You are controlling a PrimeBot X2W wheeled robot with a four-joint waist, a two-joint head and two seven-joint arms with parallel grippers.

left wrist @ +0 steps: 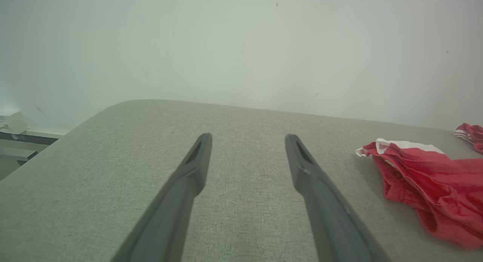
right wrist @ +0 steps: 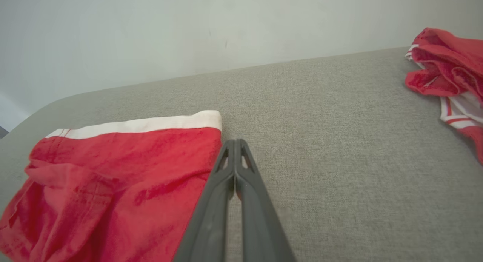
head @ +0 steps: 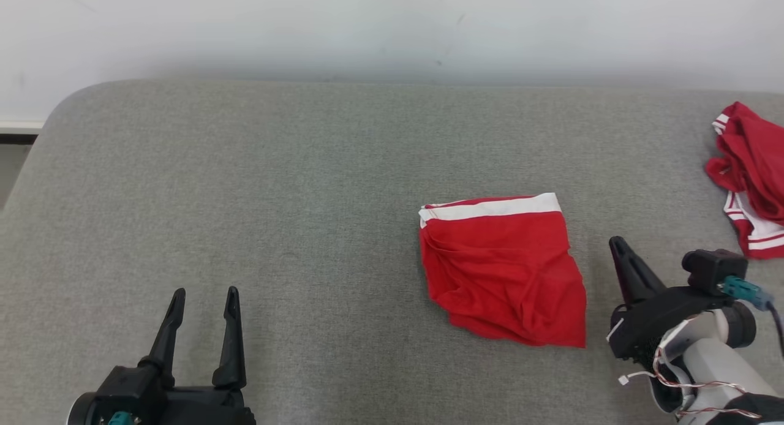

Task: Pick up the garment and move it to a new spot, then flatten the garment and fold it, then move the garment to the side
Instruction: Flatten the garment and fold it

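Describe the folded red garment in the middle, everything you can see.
The garment is red, soft-looking cloth with a white waistband along its far edge. It lies folded into a rough, wrinkled square, flat on the grey cushion. The shut right gripper is just to its right, holding nothing.

Head camera looks steeply down; both wrist cameras face the wall [left wrist: 241, 47], low, sharing the garment [right wrist: 113, 171].

Grey fabric surface [head: 306, 186], white wall [head: 392, 27]
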